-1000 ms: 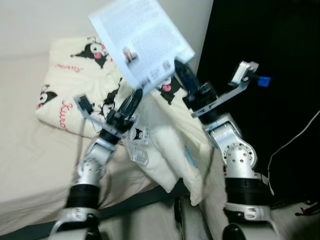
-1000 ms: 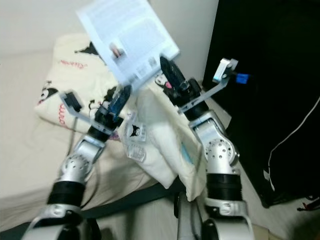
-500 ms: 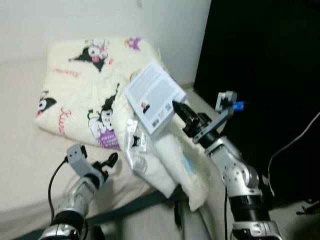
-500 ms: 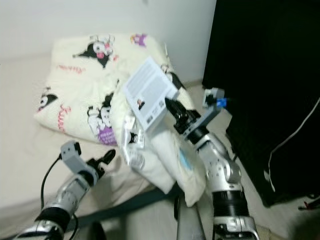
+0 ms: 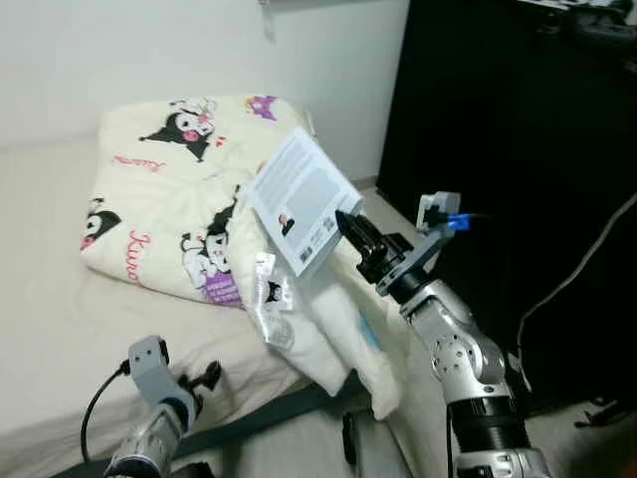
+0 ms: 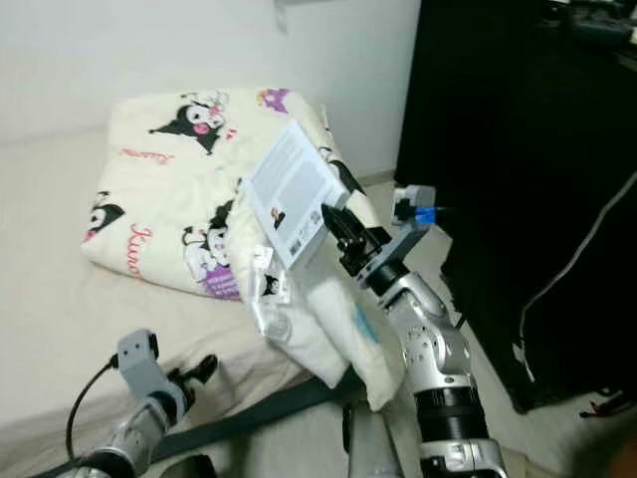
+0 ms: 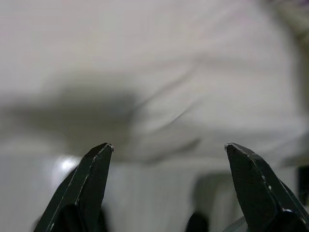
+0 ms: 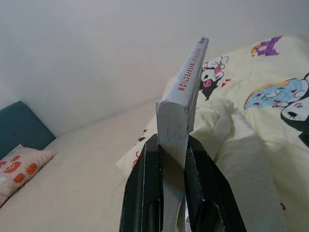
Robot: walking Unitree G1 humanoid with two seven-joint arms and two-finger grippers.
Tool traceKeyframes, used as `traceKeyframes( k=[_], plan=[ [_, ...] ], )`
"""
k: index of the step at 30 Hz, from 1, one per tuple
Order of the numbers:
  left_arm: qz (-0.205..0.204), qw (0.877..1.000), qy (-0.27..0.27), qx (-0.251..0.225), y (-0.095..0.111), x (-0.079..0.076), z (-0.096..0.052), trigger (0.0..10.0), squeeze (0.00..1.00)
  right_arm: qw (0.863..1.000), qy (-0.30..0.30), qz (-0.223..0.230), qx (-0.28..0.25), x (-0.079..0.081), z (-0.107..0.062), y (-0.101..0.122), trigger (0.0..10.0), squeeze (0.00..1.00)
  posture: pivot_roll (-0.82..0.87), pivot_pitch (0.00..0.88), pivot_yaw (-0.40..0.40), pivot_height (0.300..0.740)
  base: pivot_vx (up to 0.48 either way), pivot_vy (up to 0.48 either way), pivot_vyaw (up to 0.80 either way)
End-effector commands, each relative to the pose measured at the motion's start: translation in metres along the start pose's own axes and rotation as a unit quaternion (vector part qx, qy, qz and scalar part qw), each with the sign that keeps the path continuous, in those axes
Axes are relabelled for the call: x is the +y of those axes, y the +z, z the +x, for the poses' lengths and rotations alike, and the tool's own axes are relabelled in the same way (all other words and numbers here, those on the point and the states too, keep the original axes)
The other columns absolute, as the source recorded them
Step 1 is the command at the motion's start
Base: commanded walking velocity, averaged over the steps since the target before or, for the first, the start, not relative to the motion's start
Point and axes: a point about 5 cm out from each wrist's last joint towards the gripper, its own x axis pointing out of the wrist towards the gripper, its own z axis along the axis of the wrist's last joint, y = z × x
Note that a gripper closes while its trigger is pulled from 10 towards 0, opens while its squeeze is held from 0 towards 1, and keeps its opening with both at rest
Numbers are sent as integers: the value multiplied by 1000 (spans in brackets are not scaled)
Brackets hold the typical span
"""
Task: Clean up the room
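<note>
Gripping a white book (image 5: 302, 198) by one lower corner, my right gripper (image 5: 350, 231) holds it tilted above the cartoon-print blanket (image 5: 179, 189) on the bed (image 5: 50, 299). So narrow a pinch could let it twist and drop. Its spine reads "THE GIFTS OF IMPERFECTION". My left gripper (image 7: 169, 159) hangs low, fingers spread, empty.

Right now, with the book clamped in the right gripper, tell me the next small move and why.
Probably carry the book clear of the folded blanket toward wherever it belongs. The right gripper grips it by one edge above the bed, and the left gripper hangs open and low.
</note>
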Motion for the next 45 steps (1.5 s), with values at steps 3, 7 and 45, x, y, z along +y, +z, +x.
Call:
traceKeyframes(
  k=[3,7,45],
  plan=[
    [15,997,50,65,-33,24,-15,10000,0,1000,13,-10,-20,4,1,1,0,0,-165,121,34,648,0,0,0],
    [19,992,76,103,-54,34,-26,10000,0,1000,14,-11,-11,5,2,-5,0,0,-166,115,32,663,0,0,0],
    [51,991,28,123,-69,-4,-17,10000,0,887,90,-295,345,4,-51,-159,10000,0,-159,76,3,740,0,0,272]
  ],
)
